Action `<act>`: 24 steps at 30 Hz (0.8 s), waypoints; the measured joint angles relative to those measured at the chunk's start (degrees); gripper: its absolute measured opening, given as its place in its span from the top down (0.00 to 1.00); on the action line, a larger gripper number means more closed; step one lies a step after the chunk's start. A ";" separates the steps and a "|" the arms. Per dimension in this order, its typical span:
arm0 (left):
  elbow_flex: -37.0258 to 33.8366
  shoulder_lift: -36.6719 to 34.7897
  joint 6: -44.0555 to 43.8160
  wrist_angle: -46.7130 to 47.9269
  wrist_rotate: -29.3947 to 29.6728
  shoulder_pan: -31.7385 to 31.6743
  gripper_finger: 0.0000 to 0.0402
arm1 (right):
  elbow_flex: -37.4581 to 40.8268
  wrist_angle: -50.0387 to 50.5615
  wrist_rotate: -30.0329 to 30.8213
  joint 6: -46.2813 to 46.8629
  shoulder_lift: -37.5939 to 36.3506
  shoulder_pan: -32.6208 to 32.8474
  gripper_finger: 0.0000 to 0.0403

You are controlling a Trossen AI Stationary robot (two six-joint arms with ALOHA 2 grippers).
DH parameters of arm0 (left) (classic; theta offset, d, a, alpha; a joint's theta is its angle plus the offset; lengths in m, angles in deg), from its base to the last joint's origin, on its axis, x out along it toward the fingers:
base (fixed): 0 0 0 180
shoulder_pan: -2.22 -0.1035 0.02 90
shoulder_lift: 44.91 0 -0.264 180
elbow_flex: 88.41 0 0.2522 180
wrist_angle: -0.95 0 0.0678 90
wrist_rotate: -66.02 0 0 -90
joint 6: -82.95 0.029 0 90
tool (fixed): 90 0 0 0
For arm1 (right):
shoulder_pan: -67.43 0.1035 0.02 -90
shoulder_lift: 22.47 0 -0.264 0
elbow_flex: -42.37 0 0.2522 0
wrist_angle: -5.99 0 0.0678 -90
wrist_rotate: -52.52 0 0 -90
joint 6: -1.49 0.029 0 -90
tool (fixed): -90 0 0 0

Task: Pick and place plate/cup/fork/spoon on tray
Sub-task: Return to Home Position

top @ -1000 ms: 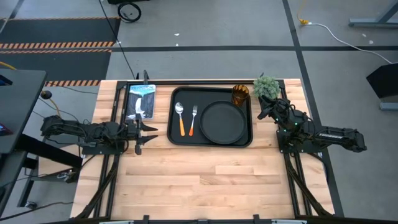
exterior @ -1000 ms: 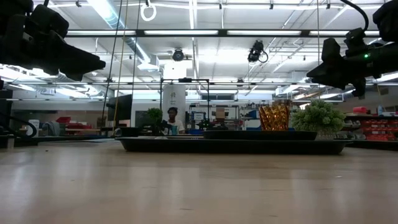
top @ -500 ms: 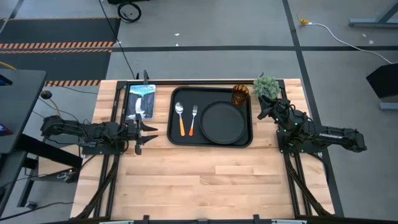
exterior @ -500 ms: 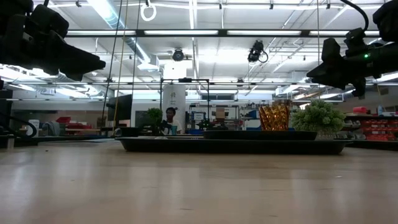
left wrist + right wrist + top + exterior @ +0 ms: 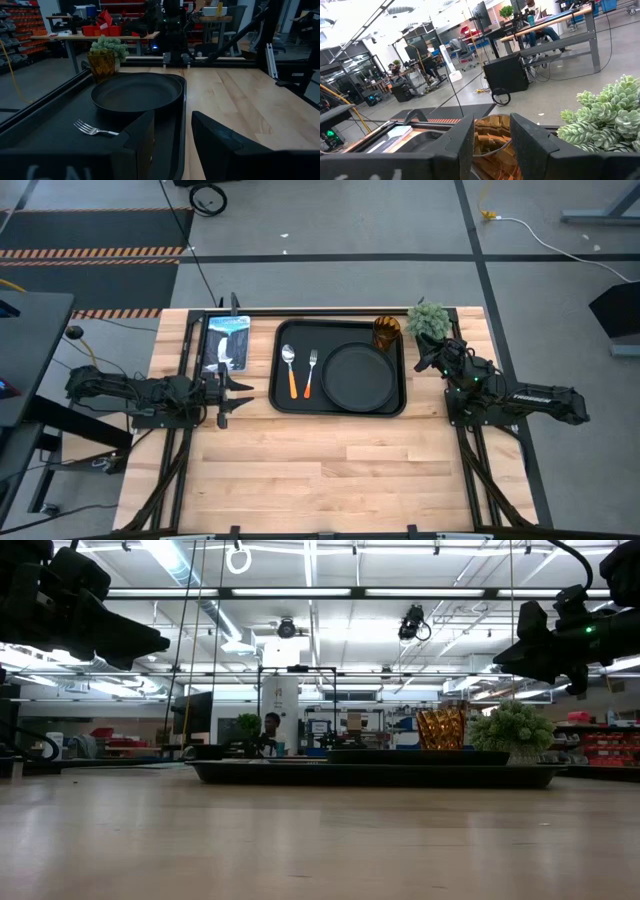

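The black rectangular tray lies at the table's far middle. On it lie the round black plate, the spoon, the fork and, in its far right corner, the amber cup. My left gripper is open and empty, left of the tray; its wrist view shows the plate, fork and cup. My right gripper is open and empty, right of the tray, near the cup.
A small green plant stands just right of the cup at the far right edge. A flat blue-white packet lies left of the tray at the far edge. The near half of the wooden table is bare wood.
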 joint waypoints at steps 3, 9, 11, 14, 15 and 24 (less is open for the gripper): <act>0.00 0.00 0.00 -0.01 0.00 -0.01 0.65 | 0.00 0.00 0.01 0.02 0.01 -0.01 0.67; 0.00 0.00 0.00 0.01 0.01 0.00 0.65 | 0.02 0.00 0.00 0.01 0.00 0.01 0.67; 0.00 0.00 0.00 0.01 0.00 -0.01 0.65 | 0.02 0.00 -0.01 0.02 0.01 0.01 0.67; 0.00 0.00 0.00 0.01 0.00 0.01 0.65 | 0.02 0.00 0.01 0.00 -0.01 0.00 0.67; 0.00 0.00 0.00 -0.01 0.00 -0.01 0.65 | 0.00 0.00 0.00 0.00 0.01 0.00 0.67; 0.00 0.00 -0.02 0.01 0.00 0.01 0.65 | 0.02 0.00 0.00 0.01 0.01 0.01 0.67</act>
